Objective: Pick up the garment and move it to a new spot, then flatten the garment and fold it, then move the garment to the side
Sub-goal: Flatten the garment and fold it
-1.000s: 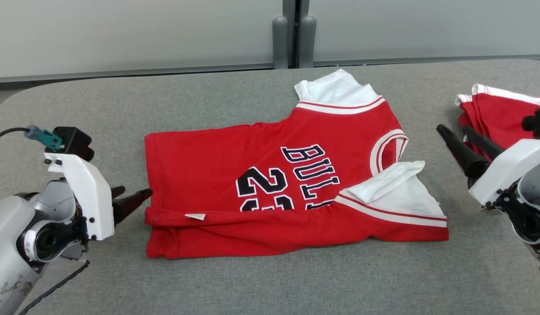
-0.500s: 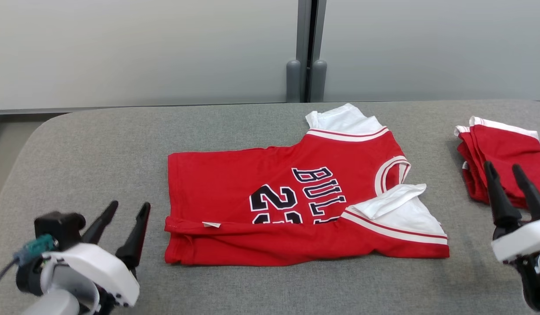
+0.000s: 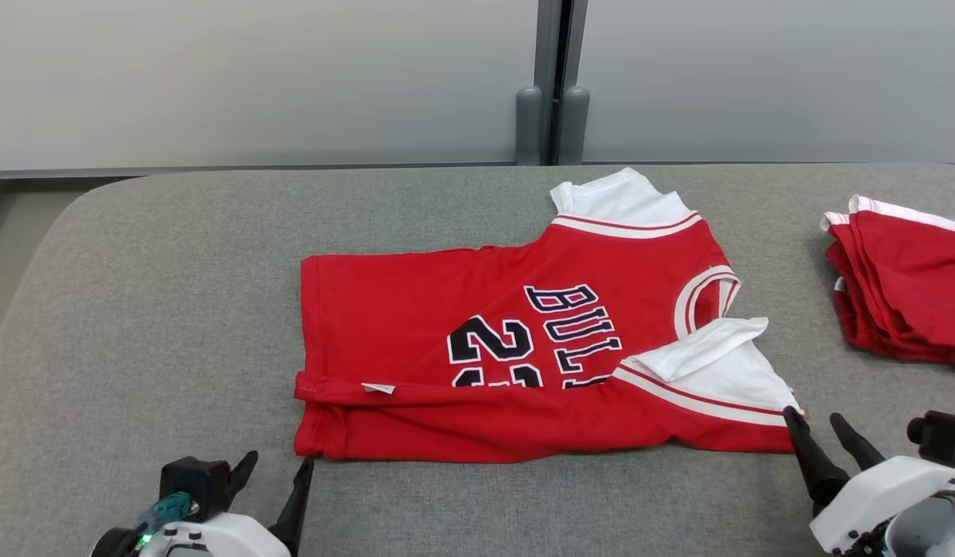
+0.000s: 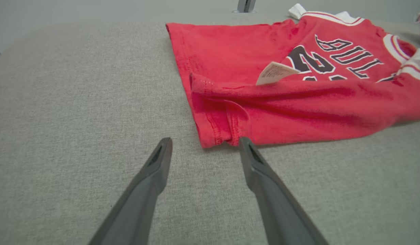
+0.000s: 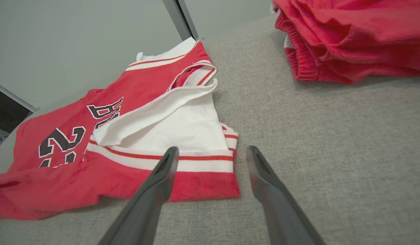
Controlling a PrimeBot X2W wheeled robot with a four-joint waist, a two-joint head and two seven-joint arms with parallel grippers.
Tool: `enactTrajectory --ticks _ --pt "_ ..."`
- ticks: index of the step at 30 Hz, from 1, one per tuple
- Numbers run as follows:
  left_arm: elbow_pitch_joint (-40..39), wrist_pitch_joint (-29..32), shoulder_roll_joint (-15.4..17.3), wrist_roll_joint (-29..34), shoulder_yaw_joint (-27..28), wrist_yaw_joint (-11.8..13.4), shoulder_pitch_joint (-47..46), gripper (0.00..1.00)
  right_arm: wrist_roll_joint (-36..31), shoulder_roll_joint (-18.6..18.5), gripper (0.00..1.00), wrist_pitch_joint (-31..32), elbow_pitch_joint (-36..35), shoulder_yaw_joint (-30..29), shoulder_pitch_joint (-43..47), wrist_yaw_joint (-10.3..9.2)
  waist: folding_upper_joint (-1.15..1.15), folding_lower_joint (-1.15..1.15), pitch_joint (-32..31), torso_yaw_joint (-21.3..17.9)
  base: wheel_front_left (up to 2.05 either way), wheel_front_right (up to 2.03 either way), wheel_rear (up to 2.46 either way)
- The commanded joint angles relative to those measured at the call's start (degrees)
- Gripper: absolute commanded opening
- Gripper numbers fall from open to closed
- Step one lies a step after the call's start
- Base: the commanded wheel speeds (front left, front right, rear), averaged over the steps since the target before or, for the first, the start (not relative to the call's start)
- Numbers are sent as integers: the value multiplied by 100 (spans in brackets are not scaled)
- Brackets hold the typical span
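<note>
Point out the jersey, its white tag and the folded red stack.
jersey (image 3: 384,309), head view, plain red body.
white tag (image 4: 275,72), left wrist view, its middle.
folded red stack (image 3: 918,278), head view, top layer.

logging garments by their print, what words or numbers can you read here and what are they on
"BULL": black, white-edged letters on the red jersey; the red fold covers anything after them.
"2": large number beside the letters; the second digit is cut off by the fold and cannot be read.
Print on the white tag at the hem: too small to read.
No text seen on the red pile.
</note>
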Motion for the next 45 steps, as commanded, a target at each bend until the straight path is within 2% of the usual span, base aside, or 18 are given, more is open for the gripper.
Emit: enactTrajectory --ticks 1,9,21,25,26,27,28,29,30,32,38,45 --pt "106 160 -32 110 -118 -71 -193 100 -18 25 100 223 116 -30 -124 3 0 0 55 24 0 0 0" --pt "424 533 -254 276 -382 -230 -640 100 -80 191 100 792 345 -136 -324 3 0 0 190 57 0 0 0" --pt "1087 849 -637 288 -510 -194 -1047 100 -228 416 100 1187 491 -203 -503 3 0 0 372 -32 0 0 0" --pt "1257 917 -705 238 -488 -97 -1060 100 -230 464 100 1344 516 -156 -491 3 0 0 397 -47 0 0 0" --pt "1294 938 -701 215 -473 -56 -1049 100 -221 474 88 1364 503 -144 -482 3 0 0 401 -46 0 0 0" --pt "1328 961 -698 200 -455 -40 -1040 100 -213 484 57 1377 489 -134 -479 3 0 0 404 -43 0 0 0" --pt "1348 956 -699 178 -444 -33 -1030 89 -200 495 42 1383 473 -117 -471 3 0 0 402 -41 0 0 0" --pt "1367 987 -700 159 -456 -54 -1021 63 -190 499 12 1383 463 -111 -462 3 0 0 398 -40 0 0 0" --pt "1378 1018 -696 140 -463 -88 -1013 44 -181 501 0 1379 456 -109 -456 3 0 0 394 -38 0 0 0" --pt "1381 995 -693 97 -447 -138 -1000 0 -159 491 0 1398 441 -101 -444 3 0 0 380 -32 0 0 0" --pt "1321 1031 -624 22 -416 -121 -921 0 -121 411 0 1333 424 -101 -420 3 0 0 258 -39 0 0 0" --pt "1002 1017 -398 -51 -414 -101 -649 0 -9 278 0 1425 226 -57 -251 3 0 0 -42 -77 0 0 0"
